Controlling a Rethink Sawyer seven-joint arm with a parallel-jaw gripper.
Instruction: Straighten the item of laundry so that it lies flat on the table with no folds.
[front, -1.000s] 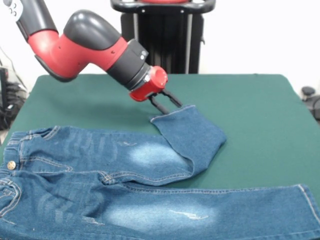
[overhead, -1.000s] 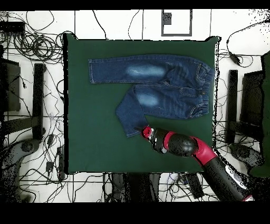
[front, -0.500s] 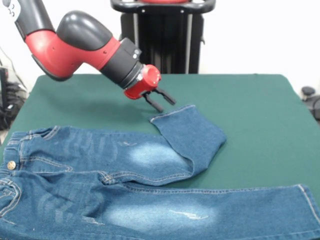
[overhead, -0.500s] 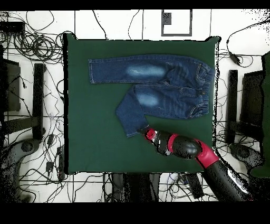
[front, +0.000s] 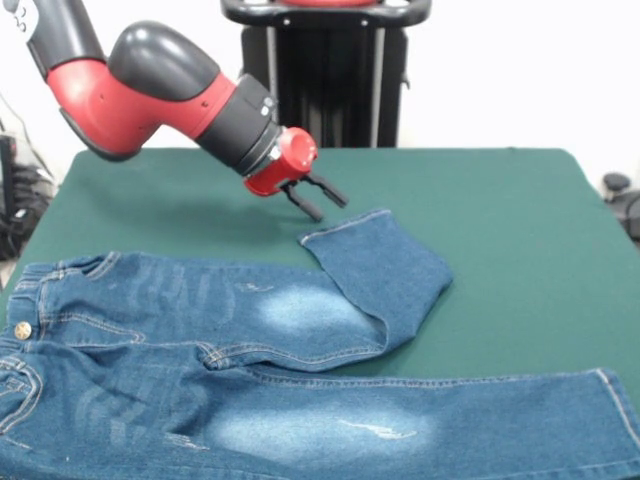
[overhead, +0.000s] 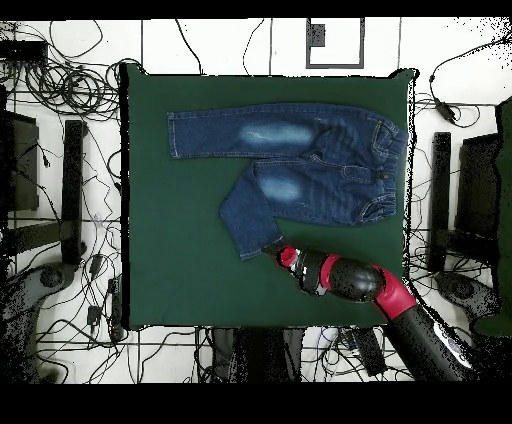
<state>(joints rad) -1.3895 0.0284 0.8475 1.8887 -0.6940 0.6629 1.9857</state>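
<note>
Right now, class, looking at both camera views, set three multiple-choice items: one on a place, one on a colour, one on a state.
1. Where is the hand relative to the jeans?
A. Resting on the waistband
B. In the air just beside the hem of the folded leg
C. Over the straight leg's hem

2. What colour is the table top?
A. Dark green
B. Grey
C. Brown

3. How do the jeans lie?
A. Both legs straight
B. Rolled in a ball
C. One leg straight, the other bent back on itself

Answers: 1 B, the hand hangs clear of the cloth near the hem. 2 A, green cloth shows all round the jeans. 3 C, the far leg doubles back at a fold.
</note>
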